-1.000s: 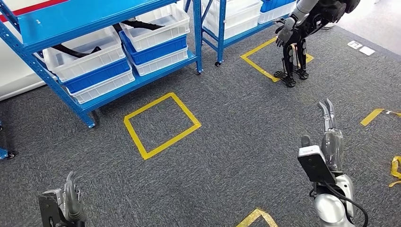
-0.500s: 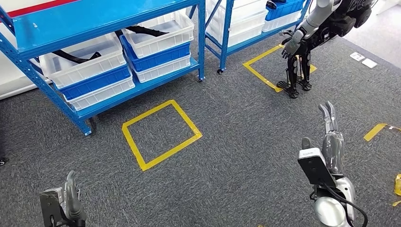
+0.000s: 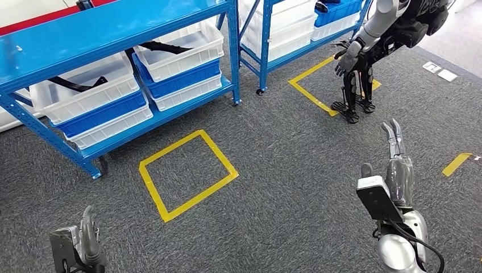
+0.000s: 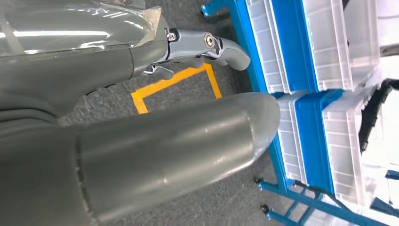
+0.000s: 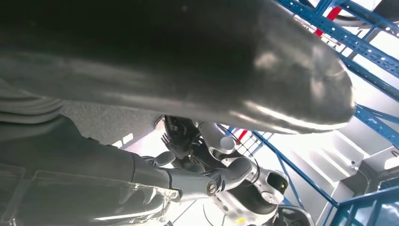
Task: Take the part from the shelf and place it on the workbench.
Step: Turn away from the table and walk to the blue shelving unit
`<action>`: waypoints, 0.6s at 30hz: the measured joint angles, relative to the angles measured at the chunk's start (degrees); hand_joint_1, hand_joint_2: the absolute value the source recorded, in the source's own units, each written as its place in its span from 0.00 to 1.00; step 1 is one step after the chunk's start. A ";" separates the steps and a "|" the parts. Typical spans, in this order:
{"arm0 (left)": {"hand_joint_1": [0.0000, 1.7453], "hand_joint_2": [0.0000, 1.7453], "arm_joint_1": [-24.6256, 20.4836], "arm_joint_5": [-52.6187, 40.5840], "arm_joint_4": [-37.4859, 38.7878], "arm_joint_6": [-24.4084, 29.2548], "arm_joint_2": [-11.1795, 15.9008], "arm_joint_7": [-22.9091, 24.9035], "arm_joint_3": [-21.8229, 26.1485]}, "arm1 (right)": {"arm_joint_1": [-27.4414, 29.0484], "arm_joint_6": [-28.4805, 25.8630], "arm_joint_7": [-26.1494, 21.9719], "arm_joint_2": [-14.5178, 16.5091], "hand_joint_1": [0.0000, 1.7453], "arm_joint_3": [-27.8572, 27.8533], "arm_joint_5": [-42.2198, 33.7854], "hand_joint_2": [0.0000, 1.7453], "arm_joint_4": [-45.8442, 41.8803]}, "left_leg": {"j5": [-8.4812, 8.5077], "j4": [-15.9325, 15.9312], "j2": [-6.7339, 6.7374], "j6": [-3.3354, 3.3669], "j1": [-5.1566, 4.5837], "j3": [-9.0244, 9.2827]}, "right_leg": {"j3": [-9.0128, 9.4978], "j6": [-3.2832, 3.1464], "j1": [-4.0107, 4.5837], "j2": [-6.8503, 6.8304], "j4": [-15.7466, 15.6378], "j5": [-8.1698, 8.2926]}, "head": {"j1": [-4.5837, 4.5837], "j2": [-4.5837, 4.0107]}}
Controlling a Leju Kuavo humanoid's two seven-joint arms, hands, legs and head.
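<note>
Item: blue shelf (image 3: 113,25), ahead to my left. White bins (image 3: 176,45) stacked with blue bins (image 3: 102,108); black curved parts (image 3: 162,46) lie in the upper white bins, probably the task's part.
Item: my right hand (image 3: 395,153), empty, fingers straight and spread.
Item: my left hand (image 3: 88,242), low; I cannot tell its fingers' set.
Item: yellow tape square (image 3: 187,173) on grey carpet.
Item: second robot (image 3: 386,34) by far rack.

The floor (image 3: 284,148) was rough, matt grey carpet marked with glossy yellow tape (image 3: 187,165). The shelf (image 3: 113,23) was smooth blue-painted metal, holding translucent white and blue plastic bins (image 3: 176,48).
</note>
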 joint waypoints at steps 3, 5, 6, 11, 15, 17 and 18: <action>0.00 0.00 -0.12 0.03 0.37 0.06 -0.01 -0.02 -0.02 | -0.15 -0.01 0.14 0.09 0.00 0.28 1.11 0.00 0.00 | 7.48 -7.93 0.93 0.21 0.22 0.24 | 2.92 0.53 -0.07 -0.09 0.10 -2.13 | 0.01 0.00; 0.00 0.00 -0.37 0.12 0.75 0.17 -0.02 -0.02 -0.05 | -0.33 -0.02 0.33 0.21 0.00 0.65 1.55 0.00 0.06 | 11.80 -11.14 1.88 0.68 -0.09 1.13 | 4.48 1.28 0.16 -0.22 0.27 -3.71 | -0.15 0.00; 0.00 0.00 -0.51 0.20 0.93 0.26 -0.04 -0.03 -0.06 | -0.45 -0.02 0.40 0.25 0.00 0.83 1.67 0.00 0.09 | 12.29 -11.11 2.01 0.96 -0.34 1.37 | 5.02 1.71 0.36 -0.44 0.29 -4.42 | -0.22 0.00; 0.00 0.00 -1.37 0.56 1.01 0.44 -0.02 -0.32 -0.05 | -1.03 -0.09 0.46 0.18 0.00 1.32 1.93 0.00 -0.02 | 12.73 -11.98 0.43 2.83 -0.53 2.89 | 3.37 2.14 0.55 -0.28 4.88 -8.04 | -0.12 0.00; 0.00 0.00 -1.46 0.61 1.18 0.45 -0.06 -0.42 -0.03 | -0.96 -0.09 0.46 0.17 0.00 1.64 1.95 0.00 0.06 | 11.97 -12.04 -1.37 3.86 -1.19 3.25 | -5.75 1.96 1.17 0.49 16.66 -10.07 | -0.04 0.00; 0.00 0.00 -1.45 0.61 1.20 0.48 -0.11 -0.42 -0.04 | -1.02 -0.08 0.46 0.17 0.00 1.83 2.04 0.00 0.09 | 11.40 -12.04 -2.51 3.94 -1.45 4.00 | -5.67 2.71 1.43 0.86 11.91 -5.89 | -0.03 0.00; 0.00 0.00 -1.43 0.62 1.21 0.49 -0.18 -0.42 -0.04 | -1.10 -0.04 0.46 0.17 0.00 1.92 2.12 0.00 0.10 | 11.09 -12.04 -3.03 3.88 -1.50 4.35 | -4.67 2.82 1.56 1.47 7.96 -3.23 | -0.01 0.00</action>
